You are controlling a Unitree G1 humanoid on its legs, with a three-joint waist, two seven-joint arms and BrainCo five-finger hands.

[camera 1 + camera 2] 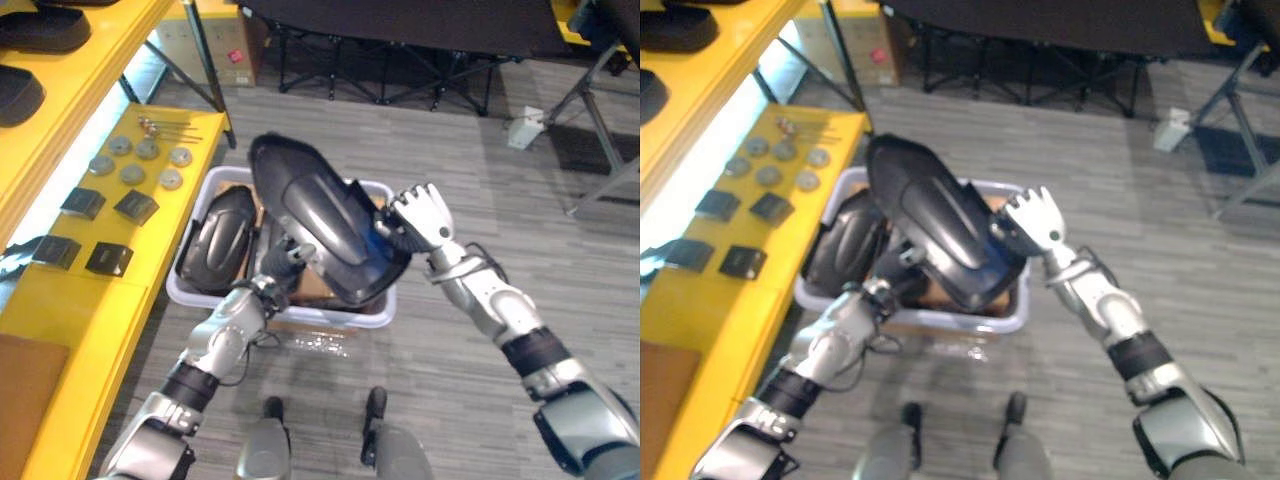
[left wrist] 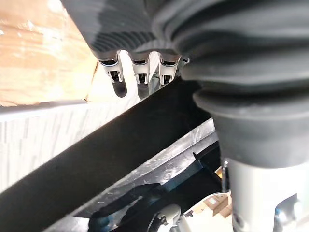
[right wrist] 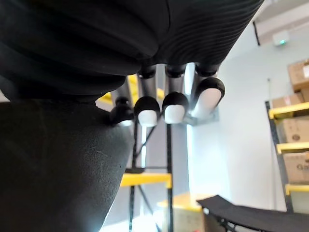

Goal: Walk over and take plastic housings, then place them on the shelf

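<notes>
Large black plastic housing (image 1: 320, 215), glossy, elongated and domed, held tilted above the white bin (image 1: 340, 318), in which another housing (image 1: 220, 240) lies. The left hand (image 1: 275, 280) sits mostly hidden beneath it, its fingers open. The right hand (image 1: 425, 215) presses the right edge, fingers closed. A yellow shelf (image 1: 100, 310) stands at left.

place: warehouse or factory workshop | evidence: yellow shelf (image 1: 70, 310) laid with round metal discs (image 1: 133, 174) and black parts (image 1: 109, 258) | white bin (image 1: 345, 320) of plastic housings (image 1: 222, 240) | cardboard boxes (image 3: 295, 130) on yellow racking (image 3: 288, 110)
</notes>
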